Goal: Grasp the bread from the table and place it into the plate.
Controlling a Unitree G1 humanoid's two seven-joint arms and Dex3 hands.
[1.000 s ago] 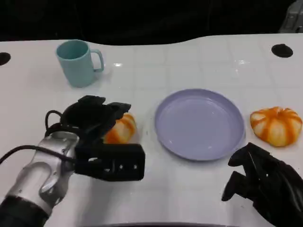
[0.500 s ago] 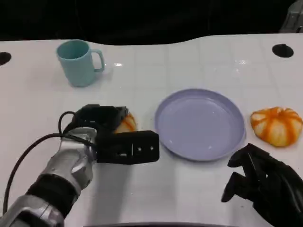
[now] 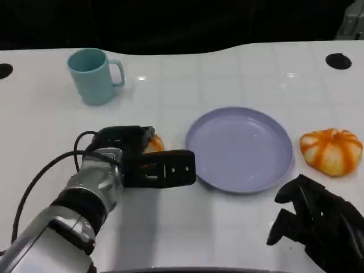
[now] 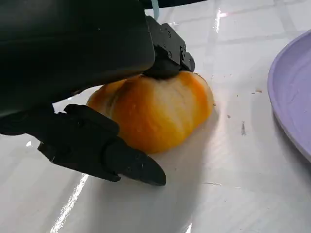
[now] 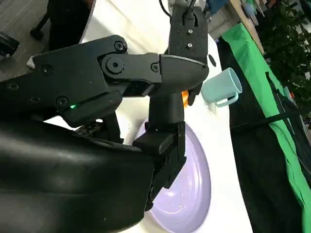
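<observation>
An orange-and-white striped bread point(image 3: 153, 143) point(image 4: 155, 109) sits on the white table just left of the lavender plate point(image 3: 239, 149) point(image 4: 291, 92). My left hand point(image 3: 122, 142) is over it, with its fingers point(image 4: 167, 48) open around it; the bread still rests on the table. My right hand point(image 3: 318, 222) hovers over the table's lower right with nothing in it, its fingers loosely apart. The plate point(image 5: 189, 194) is empty.
A second striped bread point(image 3: 331, 151) lies to the right of the plate. A teal cup point(image 3: 94, 75) point(image 5: 221, 87) stands at the back left. A black cable point(image 3: 40, 182) runs along my left forearm. A dark hole point(image 3: 339, 60) marks the table's far right.
My left hand has moved forward and right over the bread and come down around it, hiding most of it. The right hand has stayed put.
</observation>
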